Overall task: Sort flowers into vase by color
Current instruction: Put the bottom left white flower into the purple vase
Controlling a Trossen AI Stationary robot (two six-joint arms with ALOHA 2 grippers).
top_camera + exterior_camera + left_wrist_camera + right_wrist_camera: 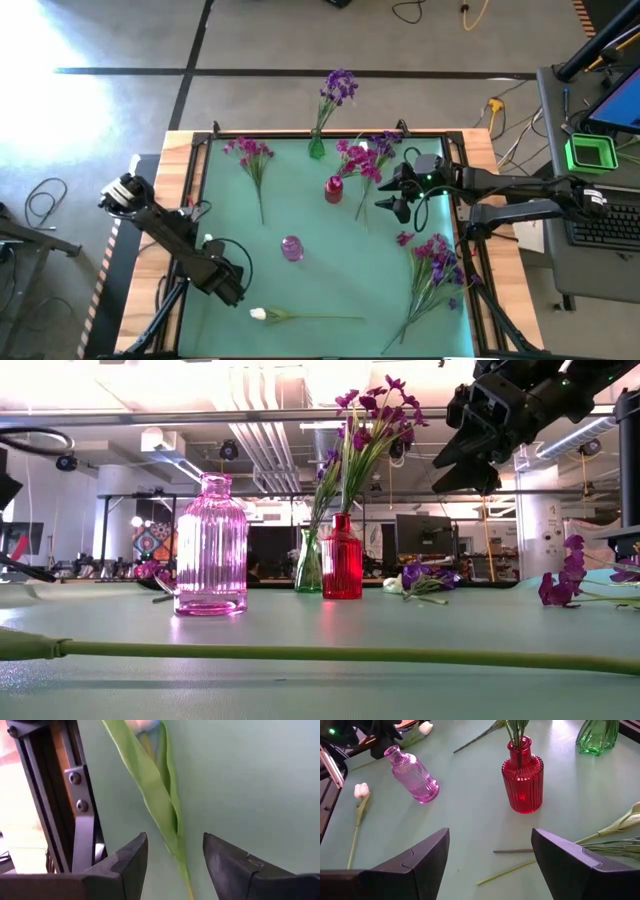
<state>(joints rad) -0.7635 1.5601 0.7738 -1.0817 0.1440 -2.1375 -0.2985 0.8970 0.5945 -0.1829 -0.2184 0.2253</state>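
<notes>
A white tulip (155, 785) lies along the table's left edge, its bud (207, 240) showing beside my left arm. My left gripper (175, 845) points down over it, open, one finger on each side of its leaf and stem, touching neither. A second white tulip (258, 314) lies near the front edge, its stem (300, 653) running right. The red vase (333, 188) holds magenta flowers, and the green vase (317, 148) holds purple ones. The pink vase (291, 248) stands with nothing in it. My right gripper (395, 198) hangs open to the right of the red vase.
Magenta flowers (250, 152) lie at the far left. A mixed purple and magenta bunch (435, 262) lies at the right. Loose stems and a white bud (630, 820) lie below my right gripper. The table's metal frame (75, 795) runs close beside my left gripper.
</notes>
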